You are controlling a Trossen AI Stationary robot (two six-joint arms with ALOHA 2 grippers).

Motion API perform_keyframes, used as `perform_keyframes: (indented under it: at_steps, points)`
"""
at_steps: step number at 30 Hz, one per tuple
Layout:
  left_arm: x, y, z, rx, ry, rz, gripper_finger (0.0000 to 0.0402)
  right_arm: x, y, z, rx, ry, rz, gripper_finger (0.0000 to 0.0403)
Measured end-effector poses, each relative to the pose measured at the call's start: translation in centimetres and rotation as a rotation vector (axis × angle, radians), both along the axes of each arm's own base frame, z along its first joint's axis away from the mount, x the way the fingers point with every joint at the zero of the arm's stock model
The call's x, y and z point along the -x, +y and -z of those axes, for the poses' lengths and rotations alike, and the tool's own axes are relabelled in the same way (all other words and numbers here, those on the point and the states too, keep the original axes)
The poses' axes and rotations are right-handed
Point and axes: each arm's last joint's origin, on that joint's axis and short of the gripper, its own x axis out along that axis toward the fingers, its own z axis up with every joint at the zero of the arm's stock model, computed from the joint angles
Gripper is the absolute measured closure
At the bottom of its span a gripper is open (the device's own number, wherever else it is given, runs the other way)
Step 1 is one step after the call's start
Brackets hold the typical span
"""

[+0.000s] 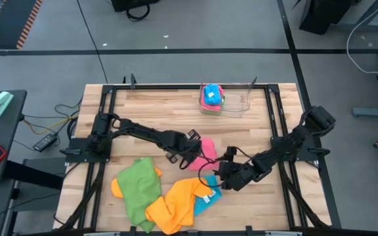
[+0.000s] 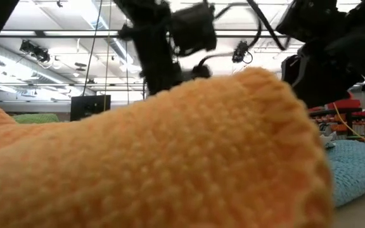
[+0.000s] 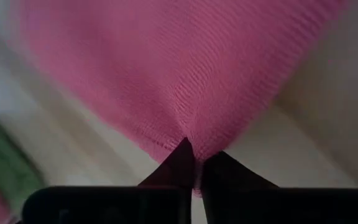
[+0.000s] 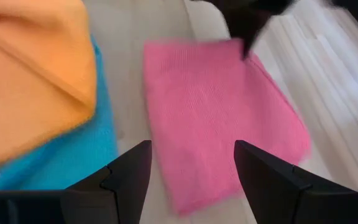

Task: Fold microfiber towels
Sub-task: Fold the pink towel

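A pink microfiber towel (image 4: 219, 118) lies flat on the wooden table (image 1: 254, 131), near its middle. My left gripper (image 1: 194, 151) is shut on that towel's far corner. My right gripper (image 4: 191, 177) hovers open over the pink towel's near edge, one finger on each side, touching nothing. Toward the table's near edge lies a loose pile of towels: green (image 1: 138, 189), orange (image 1: 176, 204) and sky blue (image 1: 207, 200). In the low view the orange towel (image 2: 170, 158) fills the foreground and hides most of the table. My left gripper pinches the pink towel between its two fingertips at an edge (image 3: 194, 149), which the right wrist view shows as the towel's far corner (image 4: 236, 48). The fingers come slanting down from above. The cloth puckers at the tips; the rest lies on the table.
A clear plastic tray (image 1: 240, 101) stands at the table's far edge, with a small stack of folded towels (image 1: 211, 97) inside it. Bare wood lies to the right of the pink towel. The towel pile takes up the near middle.
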Motion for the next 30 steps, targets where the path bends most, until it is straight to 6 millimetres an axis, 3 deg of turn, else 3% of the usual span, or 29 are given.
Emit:
perform_keyframes:
  at_steps: [6, 11, 18, 23, 27, 30]
  points:
    - [0.5, 0.3, 1.9, -0.225, -0.016, 0.118, 0.0315, 0.4, -0.3, -0.6, 0.012, 0.000, 0.021, 0.0164]
    - [0.7, -0.4, 1.1, -0.244, -0.039, 0.124, 0.0256, 0.8, -0.6, -0.4, 0.022, 0.034, 0.042, 0.0164]
    - [2.0, -0.1, -2.8, -0.122, -0.095, 0.045, 0.0172, 1.7, -0.9, -0.1, 0.023, 0.104, 0.091, 0.0164]
    - [2.5, 0.3, -5.6, 0.080, -0.208, -0.018, 0.0151, 1.8, -1.2, 0.1, 0.052, 0.127, 0.094, 0.0164]
    - [1.6, 0.5, -5.8, 0.321, -0.327, -0.143, 0.0161, 1.5, -2.0, 0.3, 0.089, 0.132, 0.099, 0.0164]
    - [0.8, 0.8, -4.3, 0.449, -0.348, -0.279, 0.0175, 1.3, -2.9, 1.0, 0.098, 0.116, 0.098, 0.0164]
